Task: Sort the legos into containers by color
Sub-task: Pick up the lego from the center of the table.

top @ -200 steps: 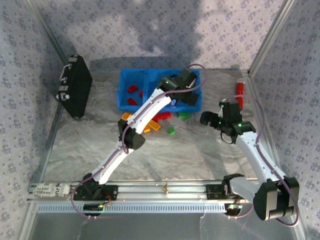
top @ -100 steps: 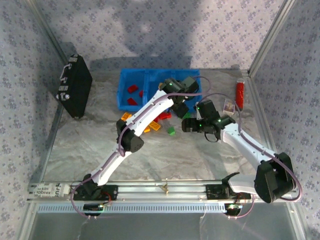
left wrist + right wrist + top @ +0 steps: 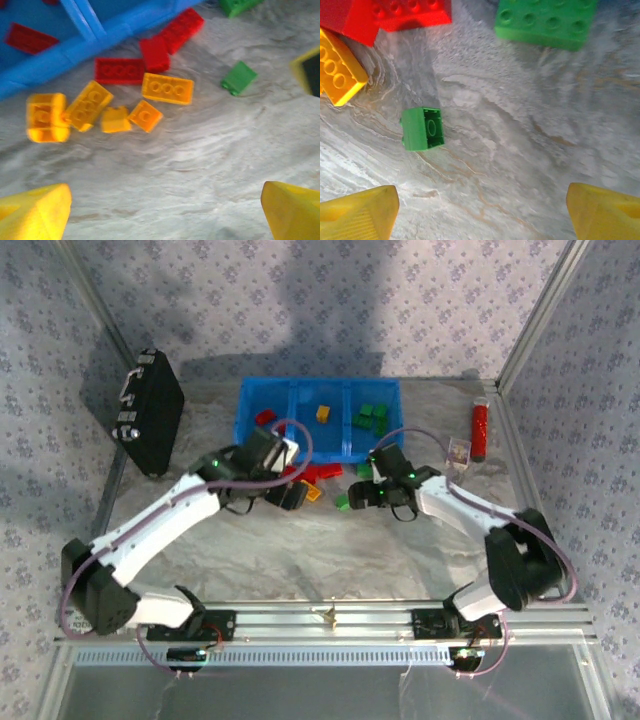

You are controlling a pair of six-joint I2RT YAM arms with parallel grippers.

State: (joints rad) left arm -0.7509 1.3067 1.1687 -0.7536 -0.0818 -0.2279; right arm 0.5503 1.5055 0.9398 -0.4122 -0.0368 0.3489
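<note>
Right wrist, green lego [image 3: 422, 128] ahead of spread right end effector [image 3: 481, 212]

No writing, number or brand mark could be read anywhere; any print on the small pale card [image 3: 458, 452] beside the red tube [image 3: 479, 430] was too tiny.

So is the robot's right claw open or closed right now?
Open. On the right gripper, the two yellow fingers sit far apart in the wrist view, bare table between them.
</note>
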